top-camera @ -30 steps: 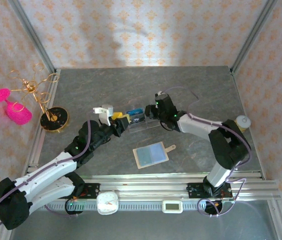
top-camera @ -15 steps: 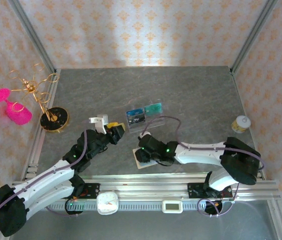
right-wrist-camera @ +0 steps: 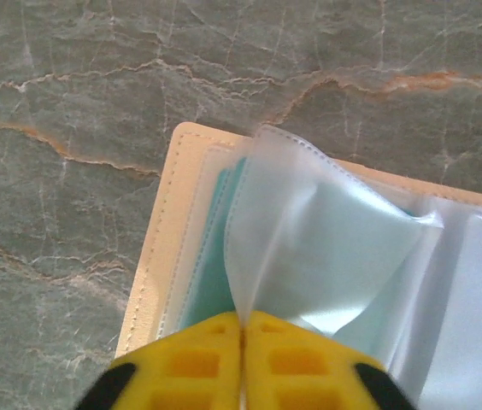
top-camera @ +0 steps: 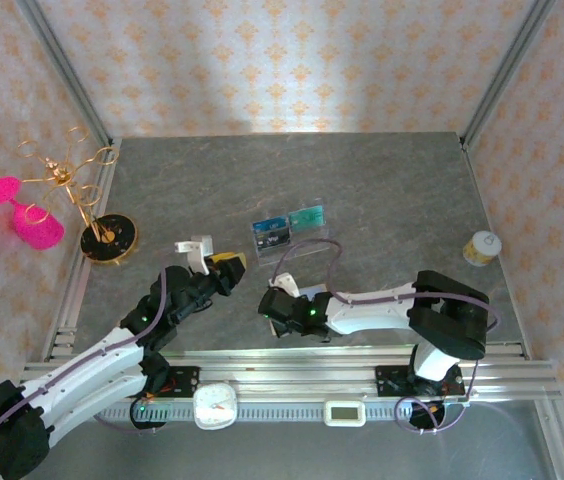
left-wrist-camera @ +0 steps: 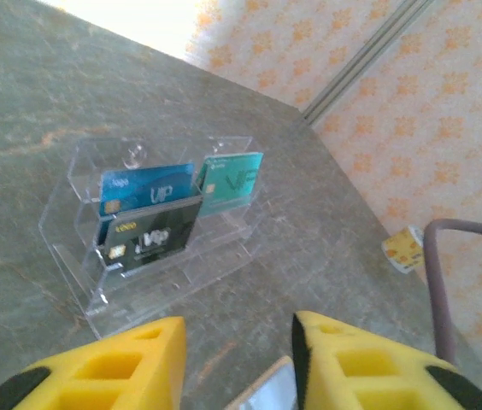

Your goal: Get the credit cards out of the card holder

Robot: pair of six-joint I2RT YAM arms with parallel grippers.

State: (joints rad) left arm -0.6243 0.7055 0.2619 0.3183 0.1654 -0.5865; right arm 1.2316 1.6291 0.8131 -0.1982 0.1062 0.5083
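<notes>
Holder (right-wrist-camera: 157, 256) lay open on the near side of the tray (left-wrist-camera: 70, 222). Right gripper (right-wrist-camera: 241, 337) was pinched tight on a clear sleeve (right-wrist-camera: 309, 231), not the teal card (right-wrist-camera: 211, 265). Left gripper (left-wrist-camera: 237, 350) gaped empty, facing the tray. I judged a pull would drag the whole holder and leave the card inside.

**Q:** Classify the site.

**A:** Robotics lab, enclosed test cell.

**Q:** Identifying features?

**A:** Two robot arms, left (top-camera: 92, 360) and right (top-camera: 392, 305), are bolted to an aluminium rail (top-camera: 292, 385) at the near edge of a stone-pattern table (top-camera: 382, 190). Aluminium posts (top-camera: 67, 70) frame panels (top-camera: 282, 60) of printed wallpaper. A clock (top-camera: 215, 405) and a small display (top-camera: 345, 412) sit on the rail. Unrelated props stand at the left: a gold wire stand (top-camera: 102, 235) and a pink glass (top-camera: 27, 215).
</notes>
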